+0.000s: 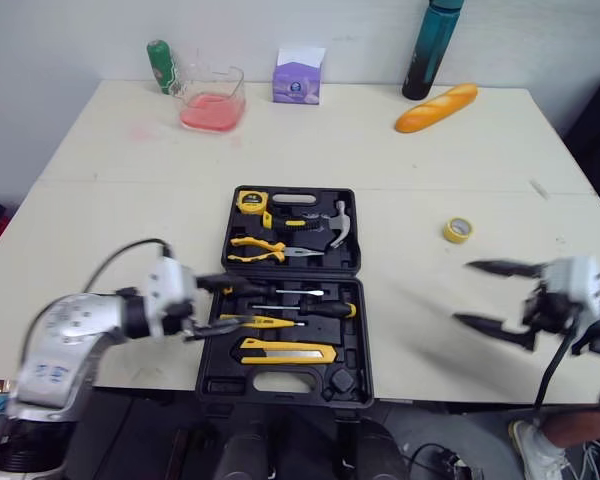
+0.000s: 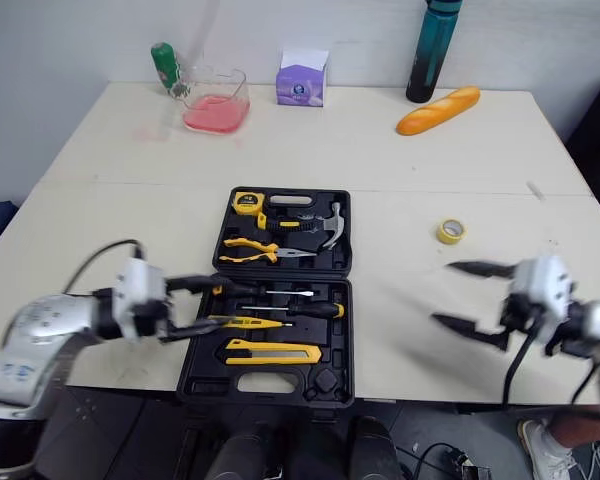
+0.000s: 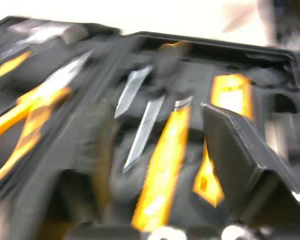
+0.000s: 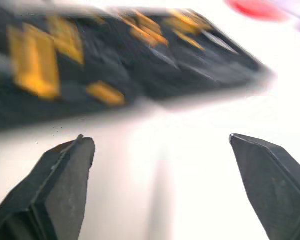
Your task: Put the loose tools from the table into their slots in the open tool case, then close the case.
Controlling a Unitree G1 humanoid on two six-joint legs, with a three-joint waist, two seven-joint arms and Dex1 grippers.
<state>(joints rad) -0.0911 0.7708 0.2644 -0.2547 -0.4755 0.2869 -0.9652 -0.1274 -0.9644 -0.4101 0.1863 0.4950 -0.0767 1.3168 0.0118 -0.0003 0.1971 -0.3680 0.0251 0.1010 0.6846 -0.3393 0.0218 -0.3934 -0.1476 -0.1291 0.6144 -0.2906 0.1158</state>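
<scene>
my right pincer [image 1: 464, 293] spread wide (empty) | left pincer [image 1: 220, 304] spread at tool case [image 1: 352, 345] | I should straddle the tape roll [image 1: 458, 237] slowly

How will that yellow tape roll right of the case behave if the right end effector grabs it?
The yellow tape roll lies flat, so it probably won't roll unless tipped on edge. Small and hollow, it is likely light and may skid on the smooth table if nudged. Its round rim could slip from the right end effector.
</scene>
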